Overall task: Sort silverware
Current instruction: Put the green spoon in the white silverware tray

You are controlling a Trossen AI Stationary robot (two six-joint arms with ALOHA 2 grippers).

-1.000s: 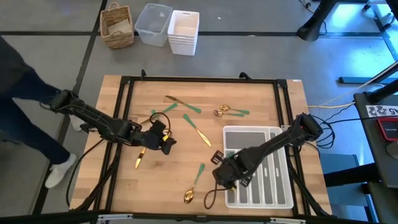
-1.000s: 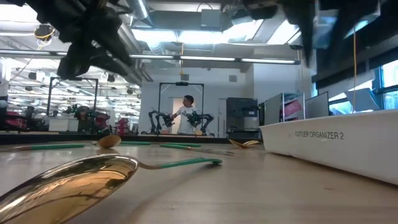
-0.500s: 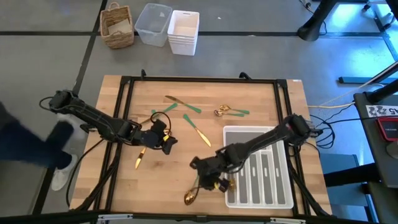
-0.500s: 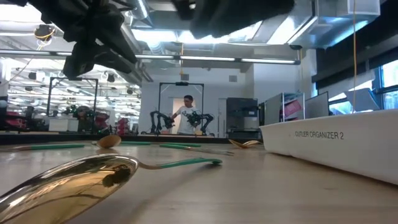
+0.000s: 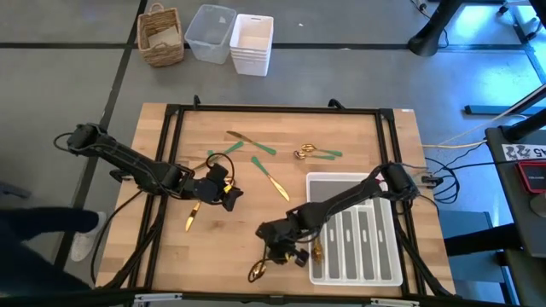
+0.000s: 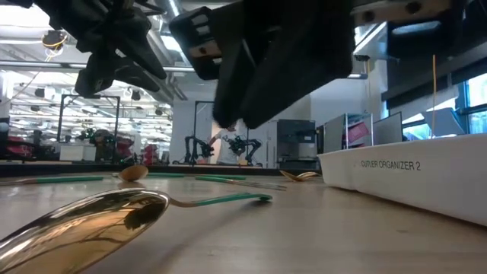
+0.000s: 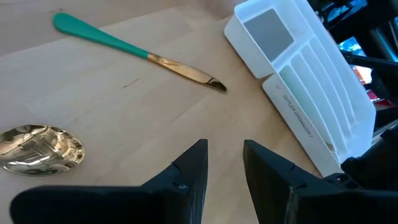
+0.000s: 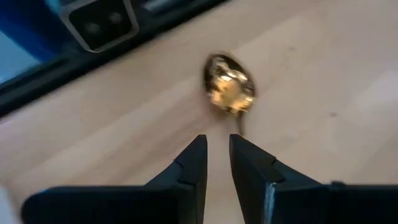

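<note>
One spoon [image 5: 266,263] lies near the desk's [image 5: 213,128] front edge, directly under the right claw [image 5: 286,247], whose fingers stand slightly apart, apparently empty. Light, stiff, slippery: grip the green handle. Left claw [image 5: 223,189] waits, part-open, empty.

The silverware [image 5: 272,179] has shiny gold heads and green handles. The table [image 5: 239,222] is pale wood grain framed in black. The cutlery tray [image 5: 354,271] is white, and both arms are dark.
</note>
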